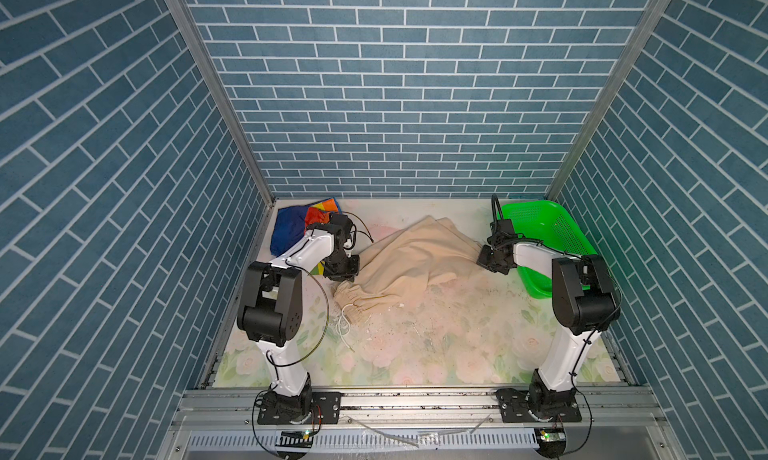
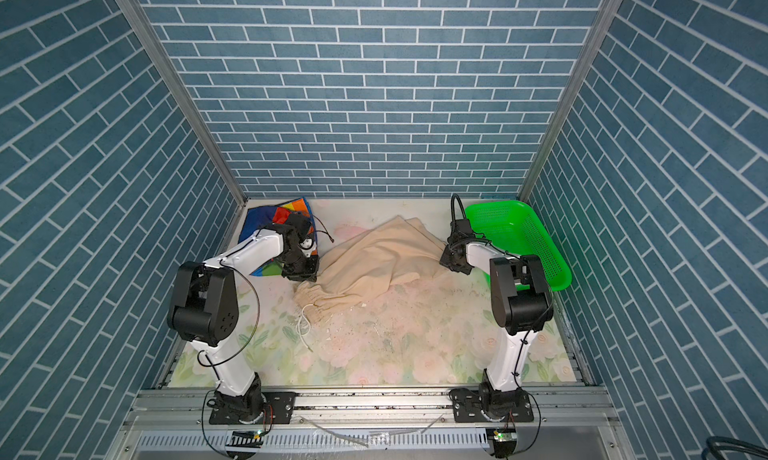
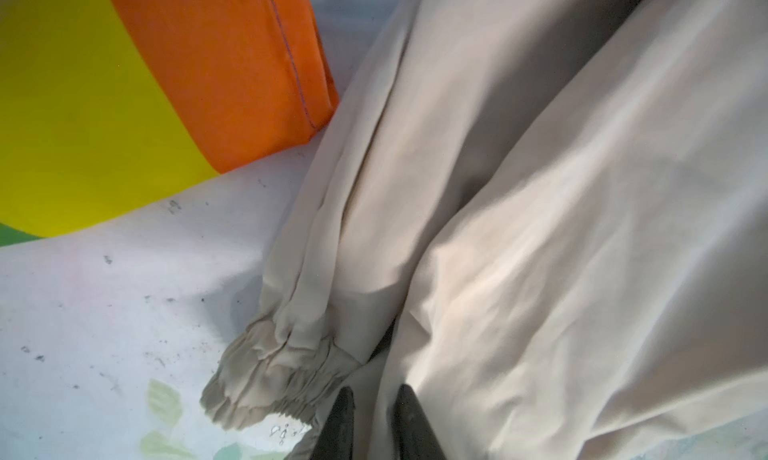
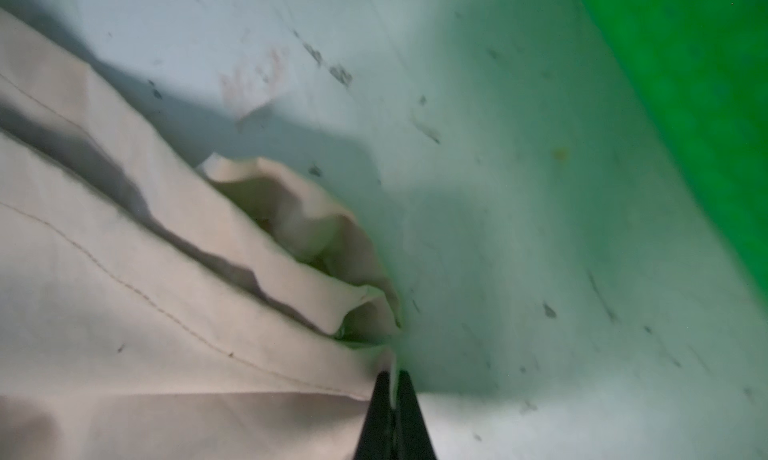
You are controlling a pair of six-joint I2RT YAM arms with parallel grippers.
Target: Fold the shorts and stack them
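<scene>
The beige shorts (image 1: pixel 415 258) lie crumpled on the table (image 1: pixel 415 354) between the rainbow shorts (image 1: pixel 291 225), far left, and the green basket (image 1: pixel 557 225), right; the right gripper (image 4: pixel 392 375) is pinched tight on their hem, while the left gripper (image 3: pixel 375 391) has its jaws narrowly parted astride a fold, grip unclear.

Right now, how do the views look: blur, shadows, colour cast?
Both top views: sharp, evenly lit, wide-angle splay on the walls. Left wrist view: beige shorts soft, deep shadow in one fold. Right wrist view: blurred throughout, green basket casts a green tint across the mat.
</scene>
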